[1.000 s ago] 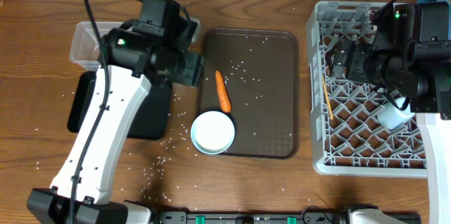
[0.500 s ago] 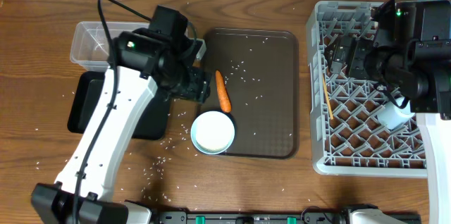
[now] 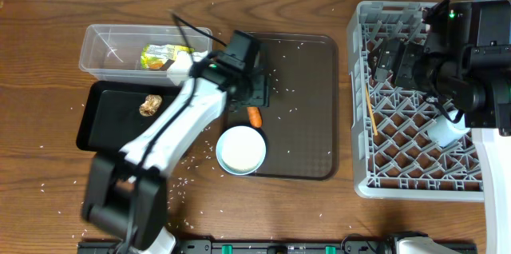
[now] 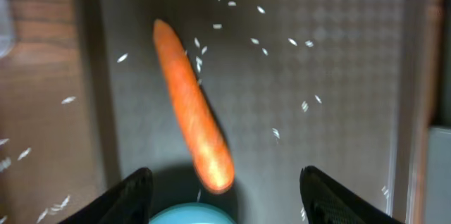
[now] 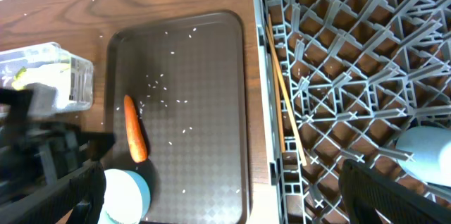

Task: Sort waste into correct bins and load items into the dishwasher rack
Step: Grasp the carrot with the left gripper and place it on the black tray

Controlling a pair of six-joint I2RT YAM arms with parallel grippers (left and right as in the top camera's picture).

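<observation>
Carrot (image 4: 192, 122) lies flat on the brown tray (image 3: 307, 126), towards its 9 o'clock edge in the overhead view, among loose rice grains (image 4: 292, 41); its lower end is just beside the blue-lined cup (image 3: 241, 149) at 6 o'clock. Left gripper (image 4: 225, 182) hangs directly over it, fingers (image 4: 134, 196) spread wide to either side of that lower end and gripping nothing. Right gripper (image 5: 227, 199) sits above the dishwasher rack (image 3: 357, 86) at 3 o'clock, fingers likewise wide apart and empty; wrapper (image 3: 160, 57) is in the clear tub (image 3: 104, 46), brown lump (image 3: 149, 105) in the black tray (image 3: 100, 126).
</observation>
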